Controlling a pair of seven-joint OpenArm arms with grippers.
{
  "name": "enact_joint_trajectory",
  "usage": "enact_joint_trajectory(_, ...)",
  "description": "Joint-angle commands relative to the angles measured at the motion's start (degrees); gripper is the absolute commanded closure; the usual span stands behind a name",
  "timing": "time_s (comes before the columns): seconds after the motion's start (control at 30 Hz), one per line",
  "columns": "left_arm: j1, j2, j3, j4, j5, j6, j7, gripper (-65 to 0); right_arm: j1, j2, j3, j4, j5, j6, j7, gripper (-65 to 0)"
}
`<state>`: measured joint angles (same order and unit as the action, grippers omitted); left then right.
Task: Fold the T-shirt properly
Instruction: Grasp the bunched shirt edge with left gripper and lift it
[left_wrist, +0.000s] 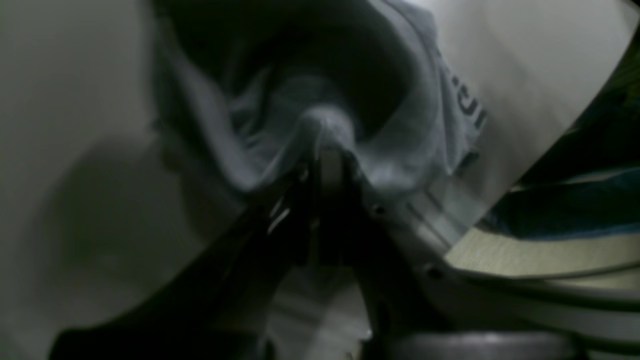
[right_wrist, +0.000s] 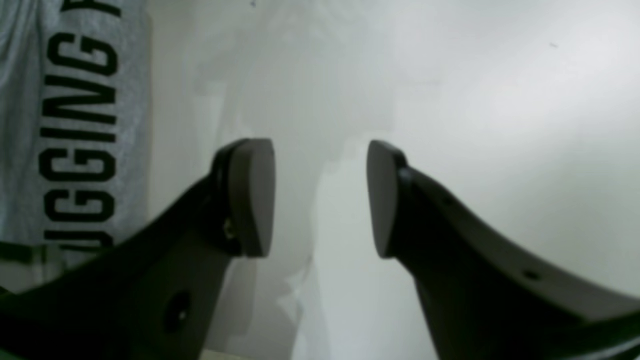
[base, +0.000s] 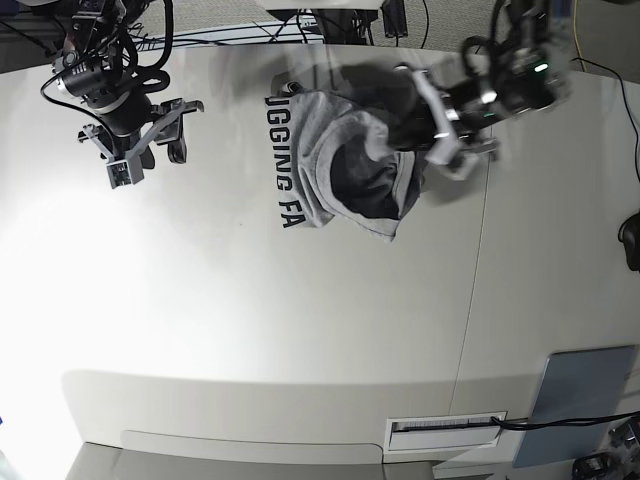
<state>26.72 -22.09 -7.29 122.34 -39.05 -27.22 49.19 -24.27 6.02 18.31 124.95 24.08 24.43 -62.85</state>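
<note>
I see my right gripper (right_wrist: 320, 200) has black curved fingers with grey oval pads (right_wrist: 252, 197) and small screw holes.

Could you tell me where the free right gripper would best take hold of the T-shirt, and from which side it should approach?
Probably the flat edge beside the black lettering, approached from the right gripper's own side, since its jaws stand open over bare table there. That strip of the T-shirt lies smooth, while the far side is bunched up and pinched in the left gripper.
</note>
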Motion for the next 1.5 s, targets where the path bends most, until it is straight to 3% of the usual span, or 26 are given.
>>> enact_joint_trajectory(0.0,1.6,-0.3,-2.2,1.1,-2.9,-1.8,-1.0,-2.2,0.2,0.5,0.2,1.1,0.9,0.0,1.8,-29.6)
enact_joint_trajectory(0.13,7.6,-0.3,-8.0,1.0,-5.1,-5.7,-1.0,-2.2,0.2,0.5,0.2,1.1,0.9,0.0,2.0,-29.6)
enact_joint_trajectory(0.4,14.5,-0.3,-16.8,1.0,-5.1,-5.8,-1.0,-2.2,0.2,0.5,0.2,1.1,0.9,0.0,2.0,-29.6)
enact_joint_trajectory(0.63,17.4,-0.2,-17.3,-0.6,-2.1,-5.7,-0.8,-2.5,0.2,0.5,0.2,1.1,0.9,0.0,2.0,-29.6)
enact_joint_trajectory(0.7,17.0,-0.2,-17.3,-1.2,-2.1,-5.7,-4.6,-7.1,0.2,0.5,0.2,1.1,0.9,0.0,2.0,-29.6)
enact_joint_trajectory(0.8,15.3,-0.1,-17.3,-1.2,-2.1,-5.7,-13.2,-20.9,0.2,0.5,0.2,1.1,0.9,0.0,2.0,-29.6)
enact_joint_trajectory(0.87,12.3,-0.1,-17.3,-1.2,-2.1,-5.6,-14.7,-27.1,0.2,0.5,0.2,1.1,0.9,0.0,2.0,-29.6)
enact_joint_trajectory(1.0,4.7,-0.1,-15.7,-1.5,-2.1,-0.6,-13.7,-27.5,0.2,0.5,0.2,1.1,0.9,0.0,2.0,-29.6)
enact_joint_trajectory(1.07,1.6,-0.1,-13.6,-1.5,-1.9,-0.1,-12.2,-27.5,0.2,0.5,0.2,1.1,0.9,0.0,2.0,-29.6)
enact_joint_trajectory(1.33,-9.8,3.2,1.4,-9.0,9.5,7.8,-11.6,-27.5,0.2,0.5,0.2,1.1,0.9,0.0,1.5,-29.6)
enact_joint_trajectory(1.47,-15.6,5.0,3.3,-17.4,10.4,8.4,-11.6,-27.5,0.2,0.5,0.2,1.1,0.7,0.0,1.3,-29.6)
